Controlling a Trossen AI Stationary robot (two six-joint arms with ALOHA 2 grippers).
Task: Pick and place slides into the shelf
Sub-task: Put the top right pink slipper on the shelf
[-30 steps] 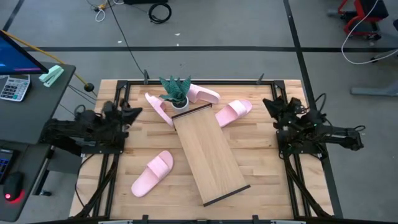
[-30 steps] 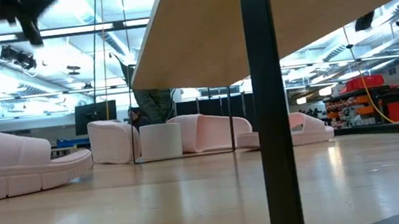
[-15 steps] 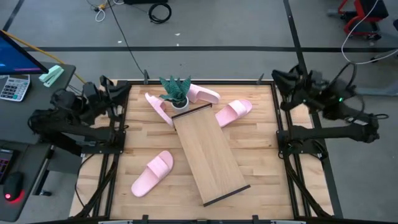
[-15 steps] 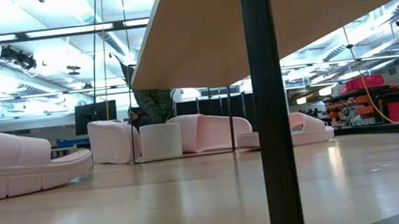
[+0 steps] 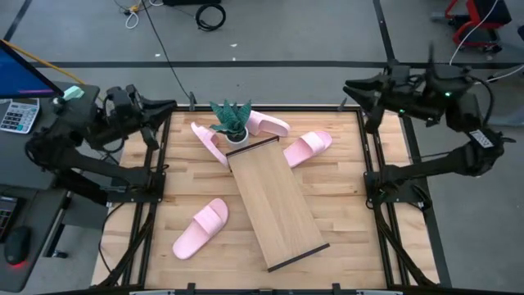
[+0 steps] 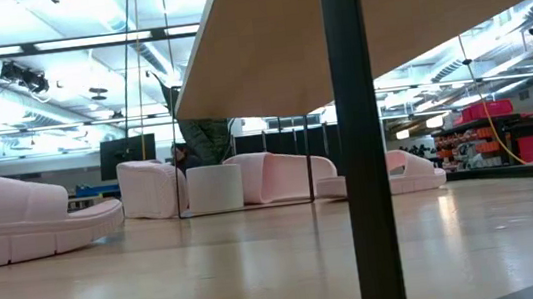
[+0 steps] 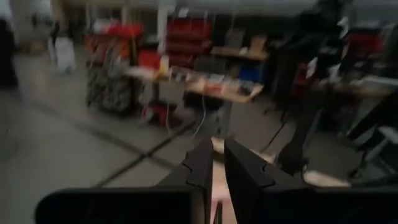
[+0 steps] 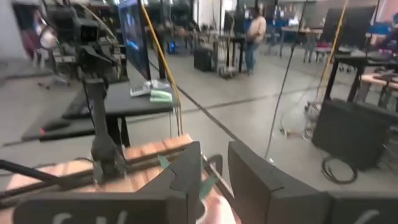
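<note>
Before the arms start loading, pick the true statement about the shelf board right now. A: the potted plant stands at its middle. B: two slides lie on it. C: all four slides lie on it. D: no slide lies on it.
D: in the high view the shelf has a bare top; the four slides, e.g. the one at front left, lie on the table, and the potted plant stands off the board's far end.

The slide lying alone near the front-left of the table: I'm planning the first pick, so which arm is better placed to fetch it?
Probably the left. That slide lies on the left arm's side of the shelf, which would block the right gripper. The left gripper is raised at the table's far-left corner, holding nothing.
</note>
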